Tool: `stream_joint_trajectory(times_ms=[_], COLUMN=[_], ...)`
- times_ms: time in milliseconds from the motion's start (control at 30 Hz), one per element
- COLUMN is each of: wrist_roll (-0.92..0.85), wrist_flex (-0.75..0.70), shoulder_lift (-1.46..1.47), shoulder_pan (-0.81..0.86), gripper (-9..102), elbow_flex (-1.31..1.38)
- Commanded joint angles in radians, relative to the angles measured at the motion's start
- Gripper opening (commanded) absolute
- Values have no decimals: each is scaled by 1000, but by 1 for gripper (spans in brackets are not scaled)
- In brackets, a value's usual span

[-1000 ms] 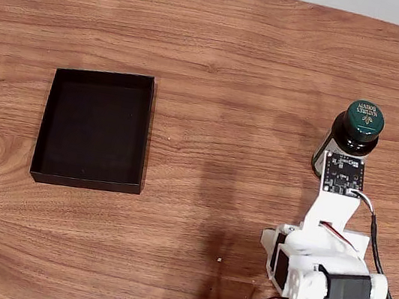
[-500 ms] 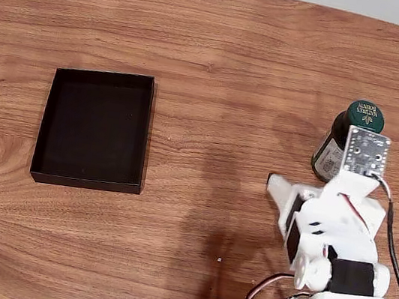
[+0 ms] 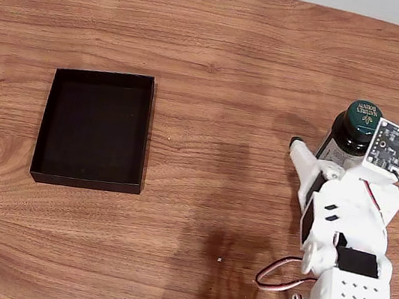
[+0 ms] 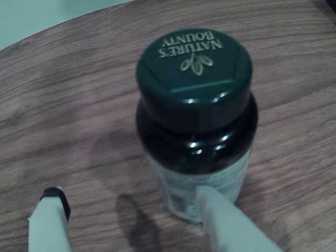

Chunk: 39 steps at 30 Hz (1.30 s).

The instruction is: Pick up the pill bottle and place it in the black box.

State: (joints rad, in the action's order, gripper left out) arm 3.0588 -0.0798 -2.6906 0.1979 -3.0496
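Green, dark and translucent, the pill bottle (image 4: 197, 123) stands upright on the wooden table (image 3: 216, 46) directly ahead of our pincer (image 4: 142, 210), its round cap bearing gold lettering and a leaf mark, a white printed label wrapping its lower body. In the wrist view one white finger (image 4: 226, 220) lies right at the label's base, seemingly touching it or just short of it, while the other, black-tipped finger (image 4: 50, 215) sits well off to the left, apart from the bottle. So our jaws are spread wide, holding nothing.

We judge the step in hand to be the approach to the grasp: the bottle is lined up with one finger, not centred between both. Our next move calls for shifting the pincer to the right in the wrist view so the bottle sits between the fingers, advancing a little, then closing on the body below the cap.

In the fixed view the black box (image 3: 95, 128) lies far to the left of the pincer (image 3: 312, 158), across bare table, well apart from the bottle.
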Motion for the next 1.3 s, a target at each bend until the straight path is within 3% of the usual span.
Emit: stream_joint_trajectory(times_ms=[0,433,1267], wrist_roll=[15,32,104], wrist_flex=[144,147,431], shoulder_lift=[87,140,334], shoulder_pan=[26,129,153], gripper=[29,31,41], elbow_flex=[32,34,60])
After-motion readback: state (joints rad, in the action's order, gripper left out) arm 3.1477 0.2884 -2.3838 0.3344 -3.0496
